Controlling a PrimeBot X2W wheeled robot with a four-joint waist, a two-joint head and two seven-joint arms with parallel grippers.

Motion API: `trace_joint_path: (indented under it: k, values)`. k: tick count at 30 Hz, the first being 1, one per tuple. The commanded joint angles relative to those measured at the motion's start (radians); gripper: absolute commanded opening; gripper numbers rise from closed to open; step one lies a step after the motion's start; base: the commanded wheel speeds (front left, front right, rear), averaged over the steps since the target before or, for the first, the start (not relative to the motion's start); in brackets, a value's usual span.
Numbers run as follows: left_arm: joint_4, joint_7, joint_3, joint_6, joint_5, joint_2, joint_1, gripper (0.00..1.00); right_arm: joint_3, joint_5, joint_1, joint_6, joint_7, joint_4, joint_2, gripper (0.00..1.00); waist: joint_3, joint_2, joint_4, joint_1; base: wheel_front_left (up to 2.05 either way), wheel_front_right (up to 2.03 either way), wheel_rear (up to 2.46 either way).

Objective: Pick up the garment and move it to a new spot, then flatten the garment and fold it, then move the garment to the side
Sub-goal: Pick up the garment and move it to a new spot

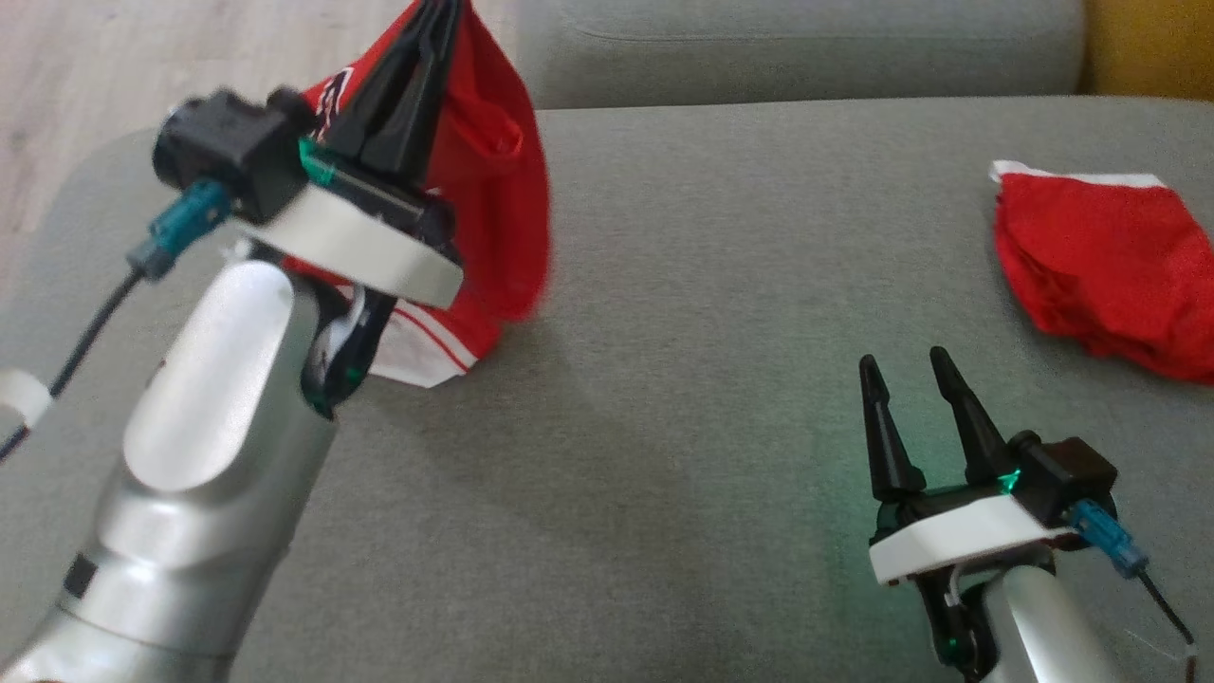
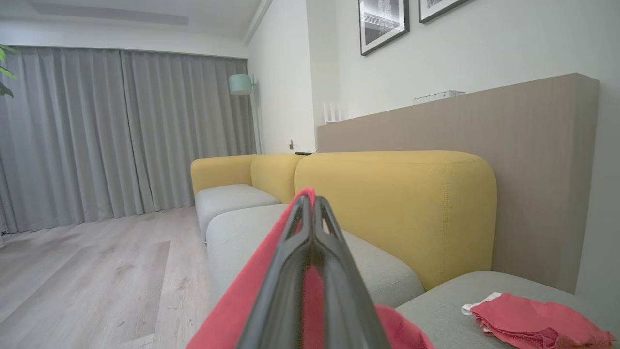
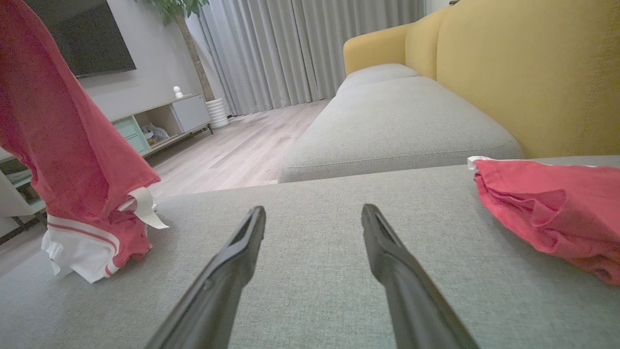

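Garment point(image 1: 503, 209): red shirt with a white, red-striped hem, hung from the left gripper over the left edge of the cushion. The bunched hem appears to rest on the fabric just inside that edge.
Left gripper point(image 2: 312, 206): raised high, its two fingers pressed together with a fold of the garment pinched between them.
Right gripper point(image 1: 903, 365): fingers spread wide and holding nothing, low over the near right part of the cushion and pointing toward the far edge.
Cushion point(image 1: 664, 379): grey sofa seat, bare across its middle between the two arms.
Long axis: close to upright with a slight lean, running from the pinched fold at the top down to the hem.
Pointing: hem end down toward the left edge, gripped end up. The sleeves and collar cannot be told apart in the bunched cloth.
Direction from the free tool: the garment lies well to the left of the right gripper, across the bare middle.
Nearer arm: the left one, which has the hold. The right would need a long reach across to catch the hem.
Second cloth point(image 1: 1110, 266): another red piece lying crumpled near the far right corner, well apart from the hanging one.
Likely step: carrying the garment toward the bare middle to lay it flat.
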State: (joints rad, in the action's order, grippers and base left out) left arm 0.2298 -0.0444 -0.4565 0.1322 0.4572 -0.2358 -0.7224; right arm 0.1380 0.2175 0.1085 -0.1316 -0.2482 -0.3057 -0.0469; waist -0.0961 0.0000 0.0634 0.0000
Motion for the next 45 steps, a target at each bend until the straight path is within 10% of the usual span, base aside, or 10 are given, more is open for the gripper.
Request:
trace_joint_path:
  k: [1,19,20,21,32,45]
  values:
    - [-0.045,0.027,0.026,-0.002,-0.006,-0.040,-0.075,0.00,0.031,0.012,0.034,0.001,-0.014,0.037,-0.003,1.00,-0.014,0.0000,-0.039,0.0000,0.00,0.00,0.00]
    - [0.035,0.089,-0.110,-0.035,-0.043,0.114,-0.256,0.00,0.105,0.088,0.093,0.001,-0.014,0.071,-0.003,1.00,-0.097,0.0000,-0.316,0.0000,0.00,0.00,0.00]
    - [0.060,0.081,-0.119,-0.033,-0.047,0.119,-0.264,0.39,0.108,0.091,0.096,0.001,-0.014,0.073,-0.003,1.00,-0.102,0.0000,-0.324,0.0000,0.00,0.00,0.00]
    - [0.085,0.072,-0.129,-0.030,-0.049,0.124,-0.270,1.00,0.109,0.094,0.098,0.001,-0.014,0.076,-0.003,1.00,-0.106,0.0000,-0.330,0.0000,0.00,0.00,0.00]
    - [0.234,-0.053,-0.129,-0.017,-0.037,0.065,-0.275,1.00,0.071,0.072,0.094,0.001,-0.014,0.084,-0.003,1.00,-0.103,0.0000,-0.258,0.0000,0.00,0.00,0.00]
    - [0.155,-0.194,-0.026,-0.130,0.008,-0.068,0.052,1.00,-0.038,-0.010,0.044,0.001,-0.014,0.082,-0.003,1.00,-0.024,0.0000,-0.062,0.0000,0.00,0.00,0.00]
